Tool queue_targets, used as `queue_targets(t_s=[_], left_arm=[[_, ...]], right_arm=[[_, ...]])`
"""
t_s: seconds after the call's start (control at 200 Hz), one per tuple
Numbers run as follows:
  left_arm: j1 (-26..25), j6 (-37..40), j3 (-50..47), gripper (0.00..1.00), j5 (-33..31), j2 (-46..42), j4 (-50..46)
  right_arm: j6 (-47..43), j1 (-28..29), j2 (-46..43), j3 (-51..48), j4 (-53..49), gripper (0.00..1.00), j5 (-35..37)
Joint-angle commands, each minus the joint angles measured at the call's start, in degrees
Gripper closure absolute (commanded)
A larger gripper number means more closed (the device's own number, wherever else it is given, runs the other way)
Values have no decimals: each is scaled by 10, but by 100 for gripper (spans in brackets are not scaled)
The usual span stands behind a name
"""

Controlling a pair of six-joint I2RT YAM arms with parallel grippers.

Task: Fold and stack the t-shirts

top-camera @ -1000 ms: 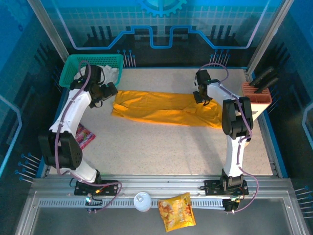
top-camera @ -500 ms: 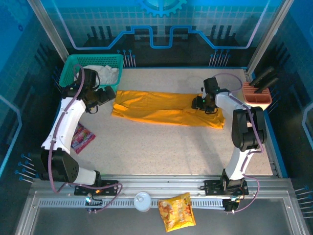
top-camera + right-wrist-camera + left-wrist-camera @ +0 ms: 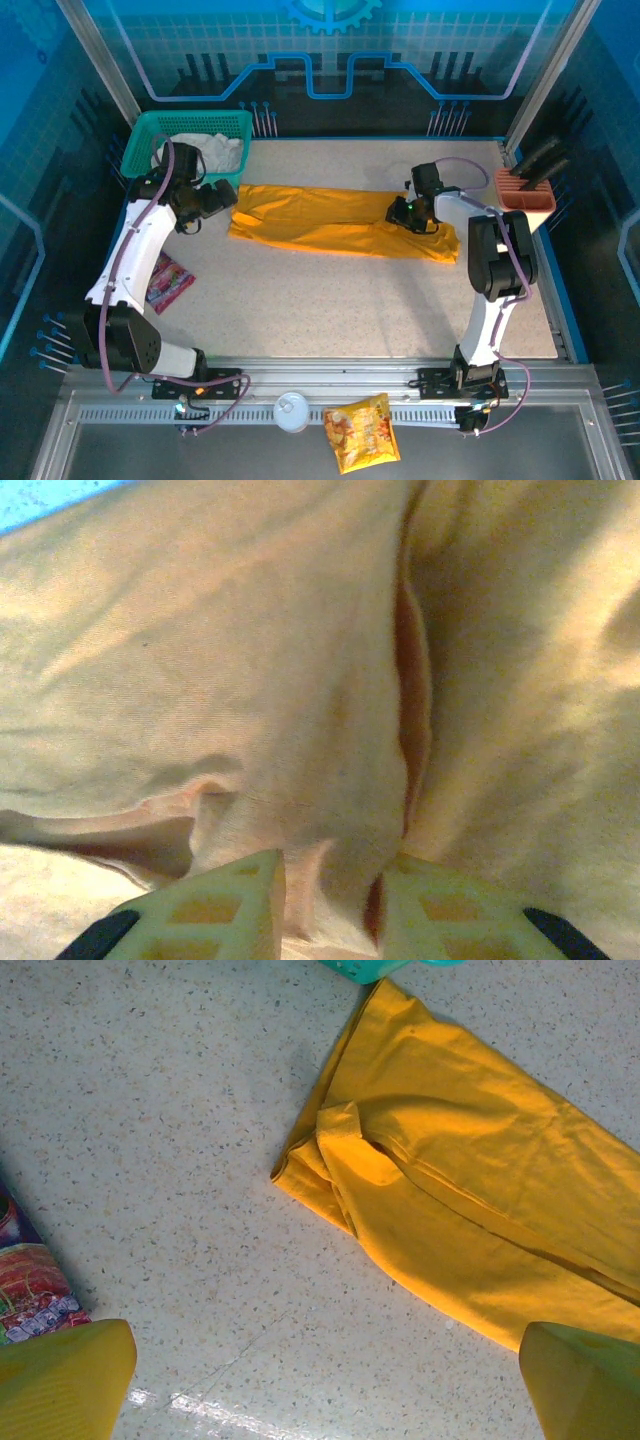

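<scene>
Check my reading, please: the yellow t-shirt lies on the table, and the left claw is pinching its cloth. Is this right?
No. The right claw pinches the yellow t-shirt, as the right wrist view shows; the left claw is open. The shirt does lie on the table.

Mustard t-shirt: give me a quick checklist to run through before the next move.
1. Right gripper has a fold of the mustard t-shirt between its fingers: ok.
2. How many layers it pinches: cannot tell.
3. Left gripper open, over the table by the shirt's left end: ok.
4. Left gripper gripping cloth: not ok.
5. Shirt's left end lying smooth: not ok, a flap is turned over.
6. Off-white t-shirt in the teal basket, clear of the fold: ok.
</scene>
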Motion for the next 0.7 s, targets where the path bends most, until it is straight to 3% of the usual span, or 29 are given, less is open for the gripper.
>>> queue_targets(t_s=[0.0, 0.495, 0.696], left_arm=[[5, 11, -7, 1, 15, 4, -5], [4, 22, -16, 1, 19, 20, 0], [4, 22, -16, 1, 29, 20, 0]], right_arm=[[23, 8, 25, 28, 24, 71, -39], [122, 11, 167, 213, 65, 71, -97], [77, 12, 98, 169, 26, 70, -48]])
